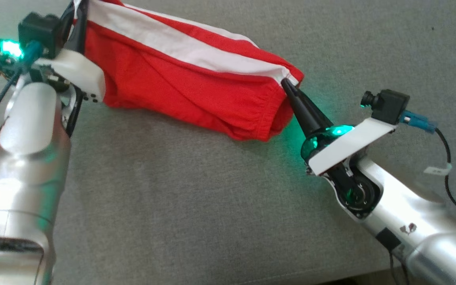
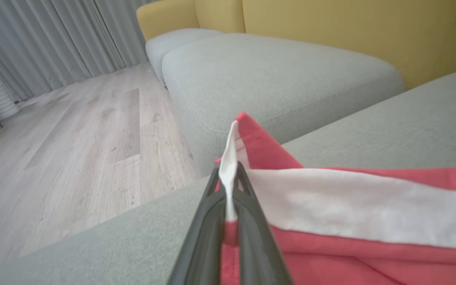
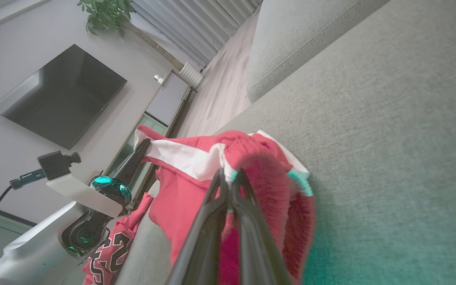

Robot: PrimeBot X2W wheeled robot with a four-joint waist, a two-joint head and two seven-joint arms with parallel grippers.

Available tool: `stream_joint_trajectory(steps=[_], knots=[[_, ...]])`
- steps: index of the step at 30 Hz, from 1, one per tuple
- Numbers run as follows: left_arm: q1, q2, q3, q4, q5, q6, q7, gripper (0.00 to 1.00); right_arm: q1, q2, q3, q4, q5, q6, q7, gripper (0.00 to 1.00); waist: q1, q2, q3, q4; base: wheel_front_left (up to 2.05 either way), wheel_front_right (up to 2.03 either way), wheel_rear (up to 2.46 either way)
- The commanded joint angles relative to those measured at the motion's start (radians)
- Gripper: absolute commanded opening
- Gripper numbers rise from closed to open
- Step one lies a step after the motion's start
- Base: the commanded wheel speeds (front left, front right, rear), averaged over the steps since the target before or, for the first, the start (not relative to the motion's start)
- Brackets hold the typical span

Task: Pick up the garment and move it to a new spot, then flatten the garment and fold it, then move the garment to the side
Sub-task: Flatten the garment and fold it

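The garment point(image 1: 180, 79), red shorts with a white side stripe, is stretched between my two grippers over the grey sofa cushion point(image 1: 212, 206). My left gripper point(image 1: 80, 16) at the upper left is shut on one end, and the left wrist view shows the white stripe point(image 2: 350, 206) pinched between its fingers point(image 2: 228, 174). My right gripper point(image 1: 285, 82) is shut on the gathered waistband end, with red cloth point(image 3: 180, 198) bunched around its fingertips point(image 3: 228, 176). The garment sags in the middle, close to the cushion. The left gripper point(image 3: 143, 144) also shows in the right wrist view.
A second grey cushion point(image 2: 275, 75) and a yellow backrest point(image 2: 350, 31) lie beyond. Wooden floor point(image 2: 73, 138) and curtains are off the sofa's end. Another red garment with printed numbers point(image 3: 109, 249) lies by the left arm. A wall television point(image 3: 57, 95) hangs further off.
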State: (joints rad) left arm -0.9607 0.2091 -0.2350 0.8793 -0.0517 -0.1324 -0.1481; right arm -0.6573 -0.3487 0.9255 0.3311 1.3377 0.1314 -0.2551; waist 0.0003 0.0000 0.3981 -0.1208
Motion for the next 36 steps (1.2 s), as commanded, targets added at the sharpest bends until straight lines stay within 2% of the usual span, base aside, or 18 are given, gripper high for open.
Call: stream_joint_trajectory(steps=[1,8,15,16,17,18,19,29,36], knots=[[-0.047,0.046,0.011,-0.015,0.006,0.002,0.004,0.00,-0.008,0.009,0.005,-0.024,0.005,-0.001,-0.005,0.00,-0.0003,0.0000,0.022,-0.016,0.00,0.00,0.00],[-0.129,0.053,-0.033,0.089,0.001,0.003,0.031,0.00,-0.042,0.020,-0.010,-0.026,0.029,-0.001,-0.006,0.00,-0.0003,0.0000,0.062,-0.042,0.00,0.00,0.00],[-0.170,0.054,-0.023,0.181,-0.006,0.070,0.024,0.01,-0.033,0.040,-0.056,-0.014,-0.012,-0.001,-0.006,0.00,-0.0003,0.0000,0.076,-0.055,0.00,0.00,0.00],[-0.171,0.053,-0.024,0.193,-0.006,0.075,0.020,0.37,-0.031,0.042,-0.058,-0.010,-0.022,-0.001,-0.006,0.00,-0.0003,0.0000,0.074,-0.056,0.00,0.00,0.00],[-0.170,0.050,-0.023,0.203,-0.009,0.079,0.013,0.73,-0.030,0.042,-0.060,-0.003,-0.039,-0.001,-0.006,0.07,-0.0003,0.0000,0.072,-0.056,0.00,0.00,0.00],[-0.169,0.047,-0.023,0.213,-0.012,0.083,0.006,1.00,-0.027,0.045,-0.066,0.004,-0.056,-0.001,-0.006,0.91,-0.0003,0.0000,0.070,-0.055,0.00,0.00,0.00],[-0.165,0.043,-0.023,0.222,-0.016,0.085,-0.004,1.00,-0.023,0.050,-0.076,0.012,-0.072,-0.001,-0.007,1.00,-0.0003,0.0000,0.064,-0.053,0.00,0.00,0.00],[-0.058,-0.001,0.028,0.259,-0.097,0.100,-0.105,1.00,0.068,0.082,-0.240,0.118,-0.298,-0.001,-0.007,1.00,-0.0003,0.0000,-0.013,-0.024,0.00,0.00,0.00],[0.068,-0.028,0.083,0.147,-0.156,0.095,-0.113,1.00,0.137,0.117,-0.434,0.152,-0.584,-0.001,-0.007,1.00,-0.0003,0.0000,-0.053,-0.004,0.00,0.00,0.00]])
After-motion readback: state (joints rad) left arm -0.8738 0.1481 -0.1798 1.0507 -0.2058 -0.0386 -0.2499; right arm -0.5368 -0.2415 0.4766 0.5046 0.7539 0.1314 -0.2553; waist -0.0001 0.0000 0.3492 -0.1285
